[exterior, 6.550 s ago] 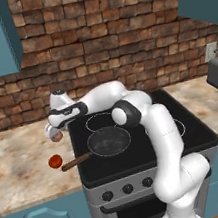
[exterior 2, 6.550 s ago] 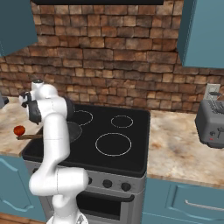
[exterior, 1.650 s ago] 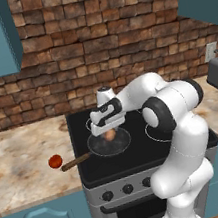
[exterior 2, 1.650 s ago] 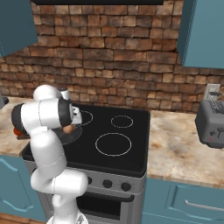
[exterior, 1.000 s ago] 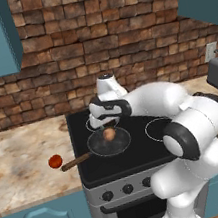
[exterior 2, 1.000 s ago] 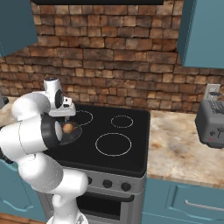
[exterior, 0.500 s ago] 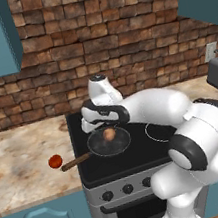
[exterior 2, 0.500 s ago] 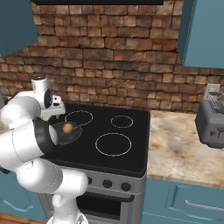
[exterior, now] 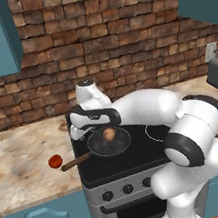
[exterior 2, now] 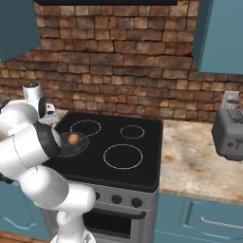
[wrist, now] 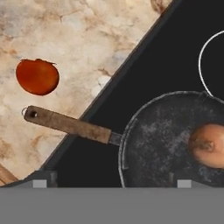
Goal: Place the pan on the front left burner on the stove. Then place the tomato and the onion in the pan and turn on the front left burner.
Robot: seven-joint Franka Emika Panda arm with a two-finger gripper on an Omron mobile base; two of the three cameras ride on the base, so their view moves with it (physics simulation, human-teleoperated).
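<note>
Hand view looked down on the pan, sitting at the front left corner of the stove on the front left burner, wooden handle poking out past the stove's left edge over the counter. Onion lay inside the pan. Tomato sat on the counter, just beyond the handle tip, not touching it. Gripper hung above the pan's left rim, fingers spread wide, holding nothing.
</note>
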